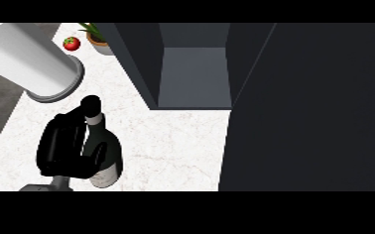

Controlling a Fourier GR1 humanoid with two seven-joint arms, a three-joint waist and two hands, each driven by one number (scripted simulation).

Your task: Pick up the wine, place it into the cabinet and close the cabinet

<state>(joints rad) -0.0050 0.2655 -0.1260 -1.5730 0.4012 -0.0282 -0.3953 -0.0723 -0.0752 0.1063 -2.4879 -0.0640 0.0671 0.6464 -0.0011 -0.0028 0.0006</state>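
In the head view, the left robot hand [63,147] is at the near left corner of the tabletop [176,139]. Its black fingers are curled round the wine [98,127], so it is holding the bottle by the body. The wine has its neck pointing to the far side, and its pale label shows below the fingers, close to the near edge. I cannot tell if its base touches the tabletop.

The cabinet [194,77] is at the far edge, about in the middle, well apart from the wine. It is open and its grey inside shows. Its dark door [300,119] is swung out and covers the right side of the tabletop.

At the far left corner there is a tomato [71,43], and a plant [98,38] is just beside it. A big grey cylinder [40,67] is near the left edge, between the tomato and the robot hand.
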